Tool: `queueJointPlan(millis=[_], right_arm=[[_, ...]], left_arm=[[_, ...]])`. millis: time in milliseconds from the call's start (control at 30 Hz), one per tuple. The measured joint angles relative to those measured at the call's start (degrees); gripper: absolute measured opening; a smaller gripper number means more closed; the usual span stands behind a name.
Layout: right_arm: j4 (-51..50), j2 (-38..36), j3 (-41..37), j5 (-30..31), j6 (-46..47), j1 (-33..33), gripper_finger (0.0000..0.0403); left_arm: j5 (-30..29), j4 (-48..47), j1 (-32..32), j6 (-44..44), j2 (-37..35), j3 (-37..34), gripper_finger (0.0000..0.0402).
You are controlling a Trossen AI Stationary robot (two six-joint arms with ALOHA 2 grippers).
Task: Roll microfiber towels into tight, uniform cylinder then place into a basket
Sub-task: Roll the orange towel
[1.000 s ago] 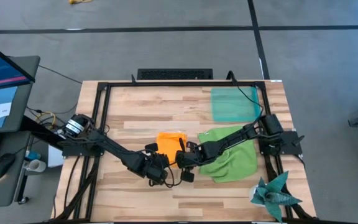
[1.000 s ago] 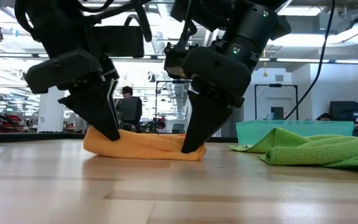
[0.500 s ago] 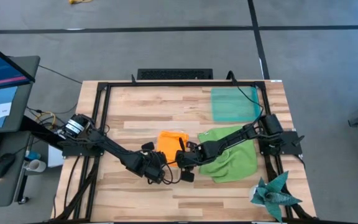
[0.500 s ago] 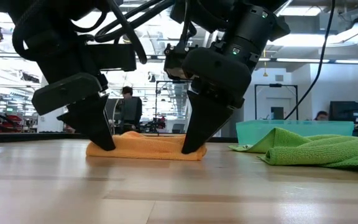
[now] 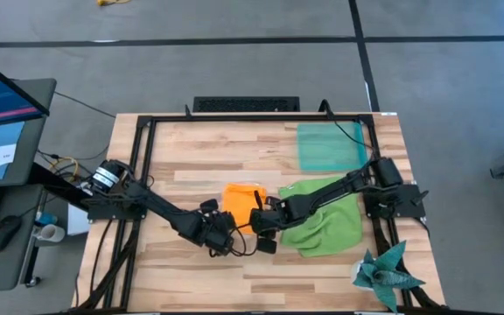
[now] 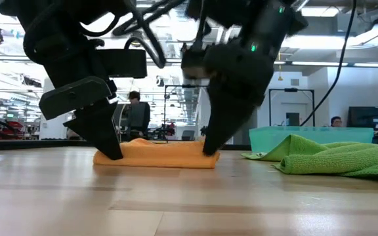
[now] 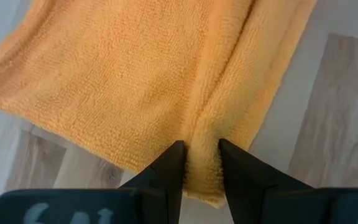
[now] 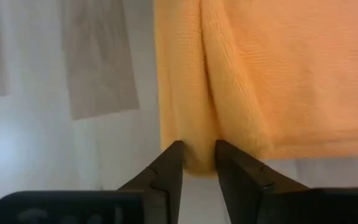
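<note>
Both arms meet at the middle of the wooden worktop (image 5: 182, 162), each pinching the near edge of the orange towel (image 5: 242, 199). The left gripper (image 7: 199, 152) has its jaws drawn narrow on a raised fold at one end of that edge, the cloth bunched between the two dark fingers; the right gripper (image 8: 197, 154) does the same at the other end, jaws narrow around a rolled lip of orange fabric. From table height the towel (image 6: 156, 155) lies as a low, flattened band on the wood, with one gripper planted at each end. The lime green towel (image 5: 326, 219) lies crumpled just beside it on the right-arm side — loose, not rolled, with the right arm stretched over it. The translucent teal basket (image 5: 329, 146) sits at the far right part of the worktop, just beyond the green towel. A dark teal spiky plant (image 5: 383, 273) rests at the near right corner, well apart from both grippers.
</note>
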Motion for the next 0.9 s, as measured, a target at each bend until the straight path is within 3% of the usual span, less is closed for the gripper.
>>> queueJointPlan(millis=[267,433,600,900], right_arm=[[-2.22,-6.22,-0.37,5.62,-2.48,3.47,0.0118],[2.13,-4.73,-0.43,10.05,-5.19,7.55,0.0118],[12.49,-0.42,-0.29,10.01,-13.87,9.25,0.0118],[13.65,0.54,-0.39,8.46,-14.56,7.09,0.0118]], left_arm=[[0.36,-0.25,0.8,0.86,0.0,0.0,0.0091],[0.33,-0.23,0.8,1.65,0.0,0.0,0.0091],[1.25,-0.18,0.81,1.23,0.0,0.0,0.0091],[1.79,-0.12,0.8,0.62,-0.02,0.0,0.0091]])
